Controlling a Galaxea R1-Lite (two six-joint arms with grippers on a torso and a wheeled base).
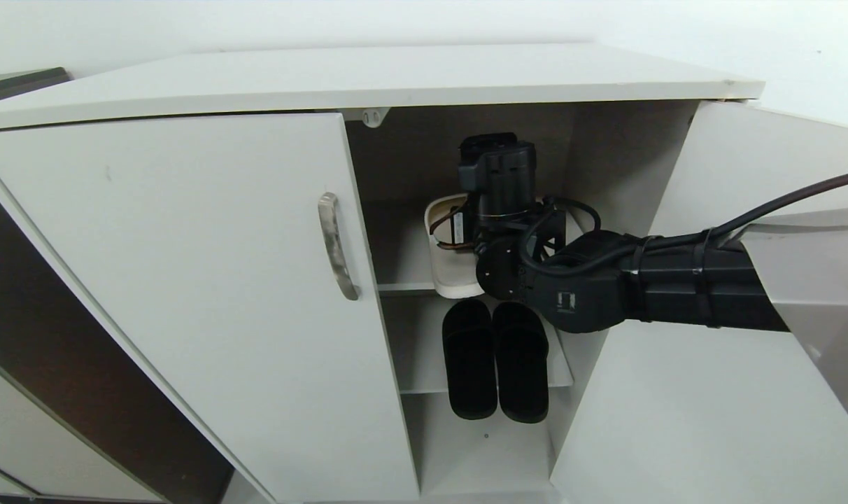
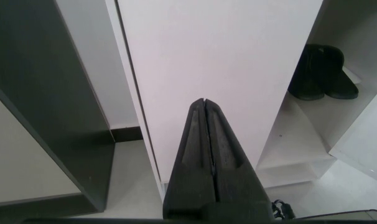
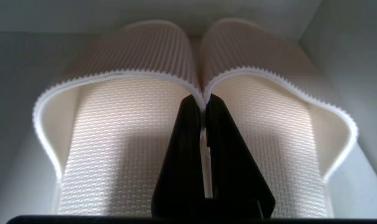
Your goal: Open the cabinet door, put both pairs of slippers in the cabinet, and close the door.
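My right gripper (image 3: 204,107) was pinched shut on the white slippers (image 3: 114,143) at their touching inner edges, to handle both as one at the upper shelf (image 1: 403,285); my left gripper (image 2: 204,104) was closed, empty.

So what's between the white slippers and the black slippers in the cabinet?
A shelf board. The white slippers are above it and the black slippers lie on the next shelf down. The head view shows this.

My right arm (image 1: 648,287) is matte black and blocky, with a small white marking (image 1: 566,302). Black cables (image 1: 781,204) run along it under straps (image 1: 704,280). My fingers (image 2: 198,162) are black, long and tapered.
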